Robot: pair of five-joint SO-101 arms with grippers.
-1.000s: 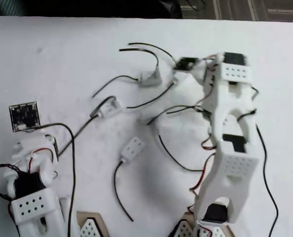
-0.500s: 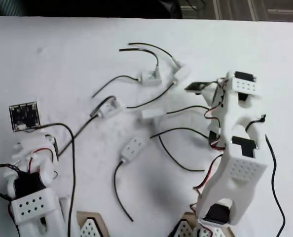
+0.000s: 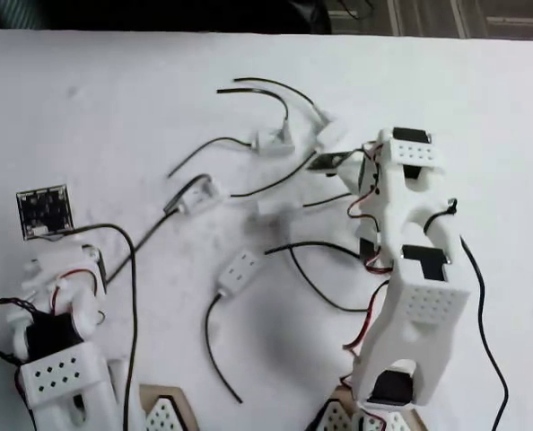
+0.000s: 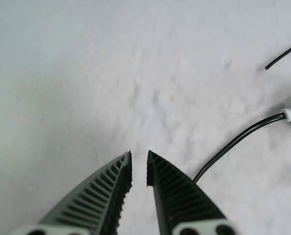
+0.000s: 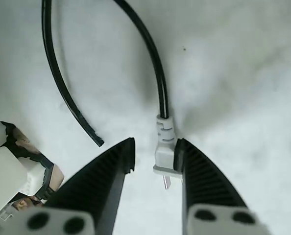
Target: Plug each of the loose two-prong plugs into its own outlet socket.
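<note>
"Where is your right gripper?"

"Your right gripper (image 5: 154,145) stands part open around a white two-prong plug (image 5: 165,149). The plug touches one finger, and there is a gap to the other. Its prongs point toward the wrist, and its black cord (image 5: 157,73) runs away over the white table (image 5: 243,73)."

"And your left?"

"Your left gripper (image 4: 139,155) is over the table with a narrow gap between its fingers, gripping nothing. In the high view, a socket block (image 3: 242,269) lies between the two arms."
</note>
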